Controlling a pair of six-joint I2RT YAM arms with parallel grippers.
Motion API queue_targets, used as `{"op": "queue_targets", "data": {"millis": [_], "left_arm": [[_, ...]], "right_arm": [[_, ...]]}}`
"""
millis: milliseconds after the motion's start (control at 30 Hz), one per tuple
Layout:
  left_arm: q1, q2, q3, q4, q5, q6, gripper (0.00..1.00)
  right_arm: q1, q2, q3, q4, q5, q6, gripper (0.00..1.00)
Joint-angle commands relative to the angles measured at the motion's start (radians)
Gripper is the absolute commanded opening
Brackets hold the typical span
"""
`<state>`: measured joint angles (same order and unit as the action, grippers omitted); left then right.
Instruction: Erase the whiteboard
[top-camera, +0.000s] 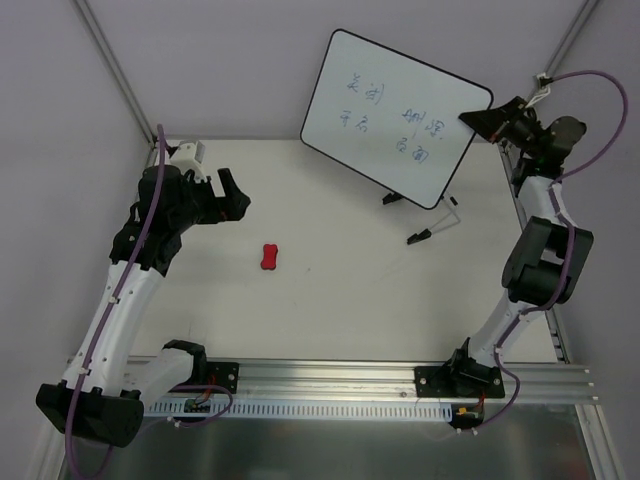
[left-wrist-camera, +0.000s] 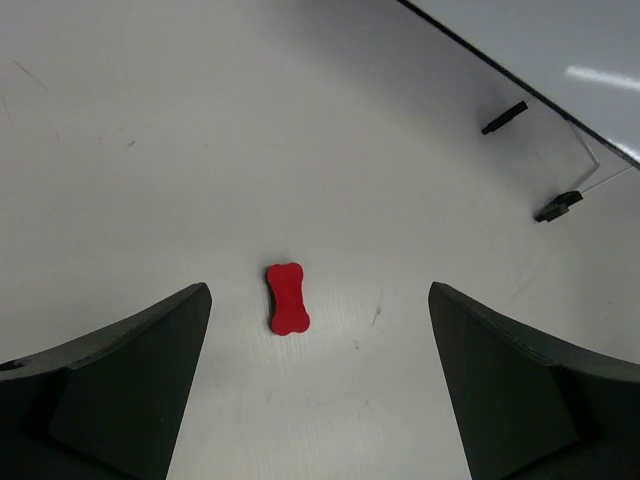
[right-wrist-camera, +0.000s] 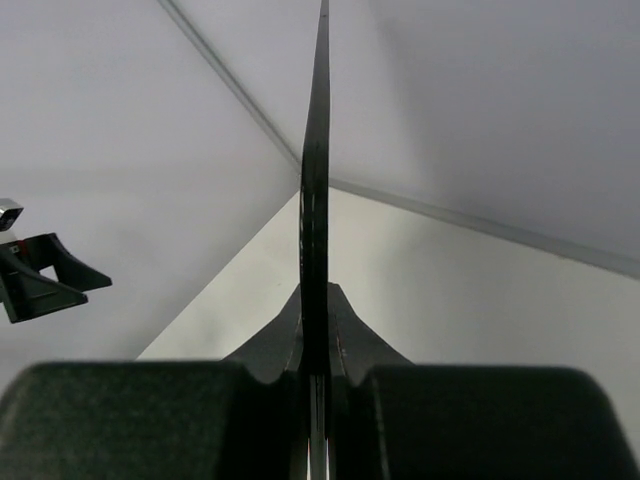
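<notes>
Over the white counter (top-camera: 330, 300), the right end effector (top-camera: 478, 118) pinches the big flat white whiteboard (top-camera: 390, 110) by its thin rim; it looks stiff and light. The left end effector (top-camera: 232, 196) gapes open near the small red bone-shaped eraser (top-camera: 269, 257)

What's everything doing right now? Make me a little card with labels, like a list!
whiteboard: tilted, blue writing on it, not erased yet
right gripper: jaws shut on the whiteboard's edge
left gripper: jaws open wide, pointed at the eraser, not touching it
eraser: red, bone-shaped, lying flat on the table
</notes>
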<state>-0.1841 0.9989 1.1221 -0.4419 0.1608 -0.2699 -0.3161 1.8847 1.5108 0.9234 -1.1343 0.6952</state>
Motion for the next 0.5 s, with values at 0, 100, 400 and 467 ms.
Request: {"op": "queue_targets", "data": {"millis": [0, 100, 400, 467], "left_arm": [[-0.009, -0.011, -0.027, 0.026, -0.053, -0.003, 0.92], [-0.009, -0.006, -0.041, 0.026, -0.076, -0.015, 0.92], [-0.026, 0.020, -0.077, 0.029, -0.112, -0.041, 0.91], [-0.031, 0.029, -0.085, 0.028, -0.127, -0.052, 0.91]], "right_arm": [[0.077, -0.116, -0.096, 0.149, 0.085, 0.032, 0.00], [0.129, -0.154, -0.167, 0.144, 0.117, -0.032, 0.00], [0.212, -0.219, -0.366, 0.098, 0.195, -0.174, 0.00], [0.227, -0.234, -0.394, 0.080, 0.228, -0.212, 0.00]]}}
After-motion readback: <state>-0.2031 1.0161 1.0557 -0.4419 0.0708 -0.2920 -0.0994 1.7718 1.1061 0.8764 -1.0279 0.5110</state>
